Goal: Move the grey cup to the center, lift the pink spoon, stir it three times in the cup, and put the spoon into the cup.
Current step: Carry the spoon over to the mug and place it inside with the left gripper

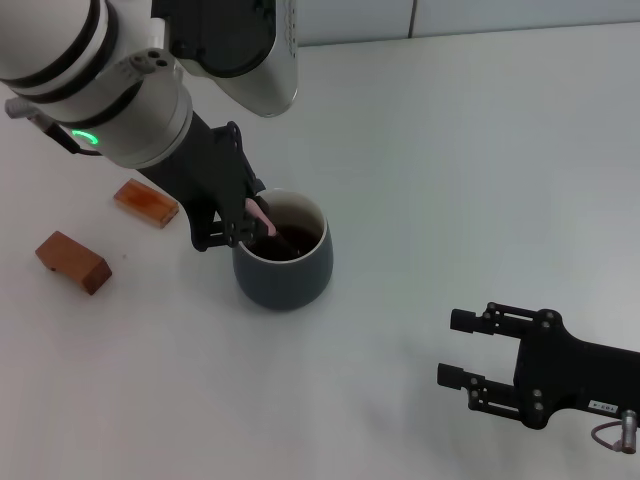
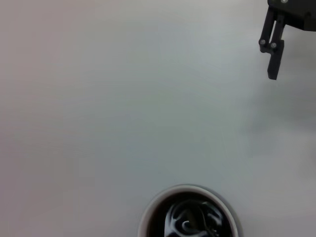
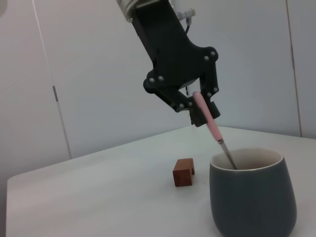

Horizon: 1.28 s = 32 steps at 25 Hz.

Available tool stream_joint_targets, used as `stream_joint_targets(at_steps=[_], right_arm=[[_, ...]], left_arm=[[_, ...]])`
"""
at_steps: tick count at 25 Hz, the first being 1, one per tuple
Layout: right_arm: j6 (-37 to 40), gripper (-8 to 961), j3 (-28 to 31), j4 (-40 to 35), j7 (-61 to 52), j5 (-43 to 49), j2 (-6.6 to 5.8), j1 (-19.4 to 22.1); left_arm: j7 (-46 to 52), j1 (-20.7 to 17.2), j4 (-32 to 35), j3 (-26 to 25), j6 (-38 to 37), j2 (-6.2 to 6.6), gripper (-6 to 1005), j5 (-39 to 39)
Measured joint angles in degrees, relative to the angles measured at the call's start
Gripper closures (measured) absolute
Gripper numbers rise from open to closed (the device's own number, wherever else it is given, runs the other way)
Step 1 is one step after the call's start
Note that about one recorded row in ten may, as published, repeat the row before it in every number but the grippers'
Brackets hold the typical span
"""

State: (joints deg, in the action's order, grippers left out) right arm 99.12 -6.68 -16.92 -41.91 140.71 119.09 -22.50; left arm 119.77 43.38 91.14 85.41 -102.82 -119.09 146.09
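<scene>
White tabletop (image 1: 450,180): left gripper (image 1: 245,225) grips pink spoon (image 3: 212,129) in grey cup (image 1: 284,265).

A: State of the left gripper (image 1: 238,224)?

B: Arm reaches forward and down; fingers closed on the pink spoon (image 1: 259,213), pinching its handle end.

A: And the right gripper (image 1: 462,362)?

B: Low, well apart from the left, fingers spread, holding nothing.

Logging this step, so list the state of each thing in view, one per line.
Cup: upright, holds dark liquid.
Spoon: tilted, bowl end inside the cup, handle held.
Left tool: shut on the spoon, at the cup's rim.
Right tool: open, holding nothing, apart from the cup.
Two wooden blocks: lying on the table, untouched.
</scene>
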Motion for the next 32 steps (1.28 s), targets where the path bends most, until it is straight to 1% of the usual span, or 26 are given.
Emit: stream_joint_targets(at_steps=[7,9,10,14,15,16,18,19,21,24,25,26,29,32], right_arm=[[0.02,294,0.0,0.05,-0.01,-0.02,0.0,0.0],[0.05,294,0.0,0.05,-0.02,-0.05,0.0,0.0],[0.08,294,0.0,0.05,-0.06,-0.05,0.0,0.0],[0.09,293,0.0,0.05,-0.18,-0.05,0.0,-0.06],[0.09,293,0.0,0.05,-0.2,-0.05,0.0,-0.07],[0.09,293,0.0,0.05,-0.3,-0.05,0.0,-0.09],[0.09,293,0.0,0.05,-0.57,-0.05,0.0,-0.14],[0.09,293,0.0,0.05,-0.65,-0.05,0.0,-0.15],[0.11,293,0.0,0.05,-0.69,-0.04,0.0,-0.16],[0.13,293,0.0,0.05,-0.69,-0.03,0.0,-0.18],[0.15,293,0.0,0.05,-0.7,-0.03,0.0,-0.18],[0.17,293,0.0,0.05,-0.7,-0.02,0.0,-0.18],[0.28,293,0.0,0.04,-0.73,0.0,0.0,-0.18],[0.35,293,0.0,0.05,-0.79,0.01,0.0,-0.18]], left_arm=[[-0.65,0.19,-1.6,0.29,3.28,0.0,850,1.43],[-0.63,0.24,-1.91,0.22,3.69,0.0,850,2.28],[-0.32,0.35,-2.09,0.0,3.84,0.0,850,4.1],[-0.1,0.55,-2.1,-0.23,2.85,0.0,849,4.95],[0.0,0.72,-2.1,-0.62,1.07,0.0,849,5.12],[0.0,0.72,-2.1,-0.62,1.07,0.0,849,5.12],[0.05,0.79,-1.74,-1.08,-1.2,0.0,848,4.77],[0.05,0.79,-1.74,-1.08,-1.2,0.0,848,4.77],[0.06,0.8,-0.9,-1.3,-2.84,0.0,848,2.45],[-0.11,0.72,-0.27,-1.48,-3.21,0.0,847,0.08],[-0.11,0.72,-0.27,-1.48,-3.21,0.0,847,0.08],[-0.38,0.53,0.08,-1.45,-2.38,0.0,847,-1.62],[-0.26,0.45,-0.41,-0.71,0.54,0.0,846,-1.09],[-0.26,0.45,-0.41,-0.71,0.54,0.0,846,-1.09]])
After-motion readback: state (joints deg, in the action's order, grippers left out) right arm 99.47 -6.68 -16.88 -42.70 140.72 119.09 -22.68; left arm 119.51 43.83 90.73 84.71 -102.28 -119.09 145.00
